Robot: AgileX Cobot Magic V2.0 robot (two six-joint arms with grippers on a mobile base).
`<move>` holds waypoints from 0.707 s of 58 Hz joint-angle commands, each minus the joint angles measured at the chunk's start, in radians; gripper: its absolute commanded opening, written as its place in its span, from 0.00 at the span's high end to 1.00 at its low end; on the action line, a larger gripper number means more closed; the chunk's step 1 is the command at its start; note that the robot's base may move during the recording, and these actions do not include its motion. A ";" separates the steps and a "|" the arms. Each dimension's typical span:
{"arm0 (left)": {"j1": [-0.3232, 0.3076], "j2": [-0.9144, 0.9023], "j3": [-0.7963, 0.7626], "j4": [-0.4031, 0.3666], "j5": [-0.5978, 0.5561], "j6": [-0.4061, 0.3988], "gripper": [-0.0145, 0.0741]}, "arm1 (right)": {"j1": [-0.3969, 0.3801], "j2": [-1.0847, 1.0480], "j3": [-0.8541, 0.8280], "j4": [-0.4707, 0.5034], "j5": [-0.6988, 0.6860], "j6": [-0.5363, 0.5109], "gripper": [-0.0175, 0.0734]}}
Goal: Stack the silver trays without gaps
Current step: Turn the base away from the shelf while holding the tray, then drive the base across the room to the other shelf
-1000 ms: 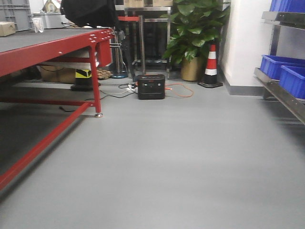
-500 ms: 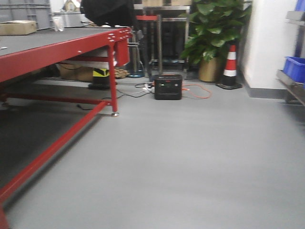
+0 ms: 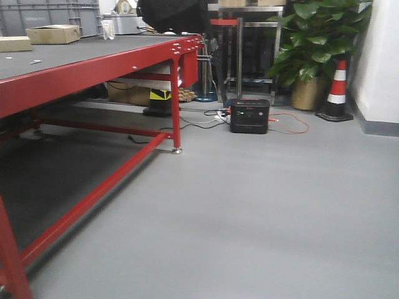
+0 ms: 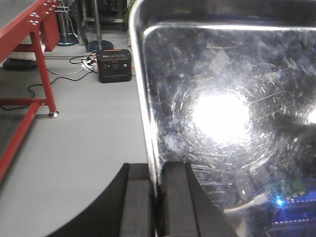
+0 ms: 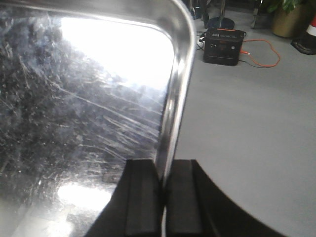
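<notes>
A shiny, scratched silver tray fills the right of the left wrist view. My left gripper is shut on its left rim, one black finger on each side of the thin edge. In the right wrist view the same kind of silver tray fills the left, and my right gripper is shut on its right rim. The tray hangs above the grey floor. Neither gripper nor any tray appears in the front view.
A long red-framed table with cardboard boxes stands at the left. A black power box with an orange cable sits on the floor ahead. A potted plant and a traffic cone stand far right.
The front view has swung left: the table now takes more of the frame, and the blue bins and shelf at the right have left the view.
</notes>
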 commanded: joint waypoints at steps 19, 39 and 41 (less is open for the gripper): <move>0.001 -0.015 -0.005 0.019 -0.039 0.011 0.86 | -0.005 -0.014 -0.010 -0.024 -0.036 -0.022 0.89; 0.001 -0.015 -0.005 0.019 -0.039 0.011 0.86 | -0.005 -0.014 -0.010 -0.024 -0.036 -0.022 0.89; 0.001 -0.015 -0.005 0.019 -0.039 0.011 0.86 | -0.005 -0.014 -0.010 -0.024 -0.036 -0.022 0.89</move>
